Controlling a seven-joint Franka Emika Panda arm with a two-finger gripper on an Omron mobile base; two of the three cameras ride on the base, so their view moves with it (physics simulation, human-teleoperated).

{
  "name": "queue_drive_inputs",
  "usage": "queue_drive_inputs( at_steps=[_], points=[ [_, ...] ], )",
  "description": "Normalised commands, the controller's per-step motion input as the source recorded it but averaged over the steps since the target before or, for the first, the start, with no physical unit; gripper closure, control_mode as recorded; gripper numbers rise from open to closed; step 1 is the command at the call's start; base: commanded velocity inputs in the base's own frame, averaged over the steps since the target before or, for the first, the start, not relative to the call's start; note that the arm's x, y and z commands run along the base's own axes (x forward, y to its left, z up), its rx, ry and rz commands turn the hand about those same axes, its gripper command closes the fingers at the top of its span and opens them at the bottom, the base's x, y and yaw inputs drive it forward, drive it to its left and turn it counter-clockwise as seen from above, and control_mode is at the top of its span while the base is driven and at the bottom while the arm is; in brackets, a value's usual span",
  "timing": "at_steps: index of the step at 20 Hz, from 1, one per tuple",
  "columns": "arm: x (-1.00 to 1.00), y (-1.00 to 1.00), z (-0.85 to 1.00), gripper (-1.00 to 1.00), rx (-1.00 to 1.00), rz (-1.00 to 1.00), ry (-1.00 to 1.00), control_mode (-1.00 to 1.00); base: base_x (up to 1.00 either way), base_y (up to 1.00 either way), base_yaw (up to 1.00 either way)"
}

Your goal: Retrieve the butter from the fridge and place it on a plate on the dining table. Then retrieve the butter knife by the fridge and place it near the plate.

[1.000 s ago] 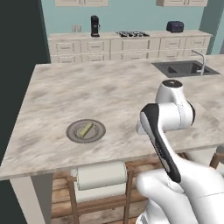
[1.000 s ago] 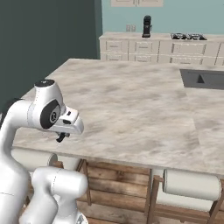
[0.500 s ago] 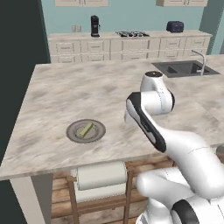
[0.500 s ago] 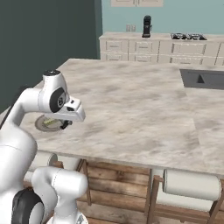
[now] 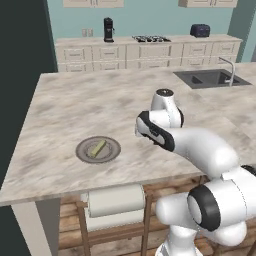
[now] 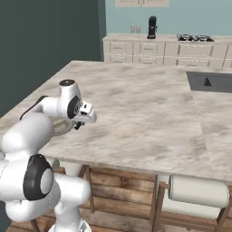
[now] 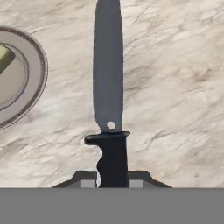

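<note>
holding the dark-handled, grey-bladed butter knife point(image 7: 108, 87) by its handle, end effector point(image 7: 113, 181) clamped on it, blade just beside the round grey plate point(image 7: 37, 83) carrying the pale yellow butter stick point(image 5: 97, 148) on the marbled tabletop point(image 5: 75, 110). knife looks stiff, light, slippery; the handle grip suits it.

A kitchen: stove point(image 5: 151, 38), sink point(image 5: 210, 78), cream cabinets point(image 5: 125, 52) and coffee maker point(image 5: 108, 29).

One plate point(image 5: 98, 149), one butter point(image 5: 97, 148) stick, one knife point(image 7: 108, 74), one dining table point(image 5: 75, 110), one sink point(image 5: 210, 78).
</note>
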Motion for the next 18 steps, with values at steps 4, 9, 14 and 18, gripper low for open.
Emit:
queue_drive_inputs(
  at_steps=[4,9,14,18],
  points=[
    [0.86,0.00,-0.56,1.00,0.00,-0.02,-0.11,-1.00,0.00,0.00,0.00],
    [0.57,0.04,-0.54,1.00,0.00,-0.01,0.01,-1.00,0.00,0.00,0.00],
    [0.39,0.05,-0.29,1.00,0.00,0.00,0.02,-1.00,0.00,0.00,0.00],
    [0.18,0.00,-0.30,1.00,-0.01,-0.02,0.13,-1.00,0.00,0.00,0.00]
  ],
)
